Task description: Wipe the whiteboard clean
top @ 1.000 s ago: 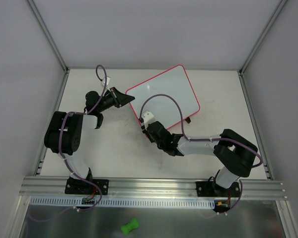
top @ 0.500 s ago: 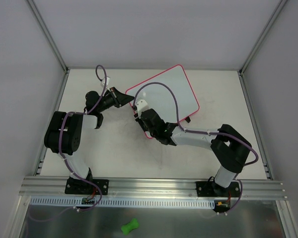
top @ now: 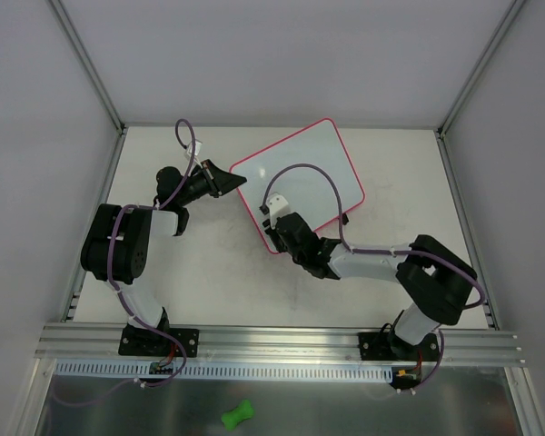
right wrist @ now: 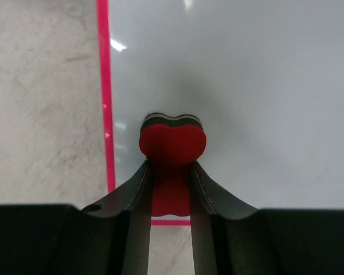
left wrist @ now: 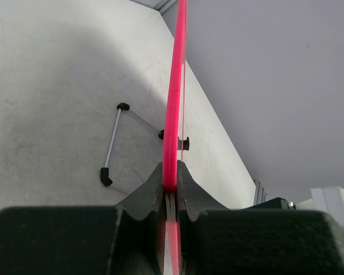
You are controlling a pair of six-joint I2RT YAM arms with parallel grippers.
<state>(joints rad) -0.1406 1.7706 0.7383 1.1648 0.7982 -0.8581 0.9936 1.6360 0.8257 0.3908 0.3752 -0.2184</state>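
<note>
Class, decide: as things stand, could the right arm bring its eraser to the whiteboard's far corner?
Probably yes. The right gripper holds the eraser on the whiteboard near its front corner. The surface beyond is bare, and the arm is bent, with stretch to spare. The left gripper clamps only the left edge.

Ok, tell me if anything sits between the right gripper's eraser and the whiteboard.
Nothing visible does. The right gripper is shut on the red eraser, whose felt end appears to rest directly on the whiteboard, beside its pink frame. The left gripper clamps the board's edge, off to one side.
</note>
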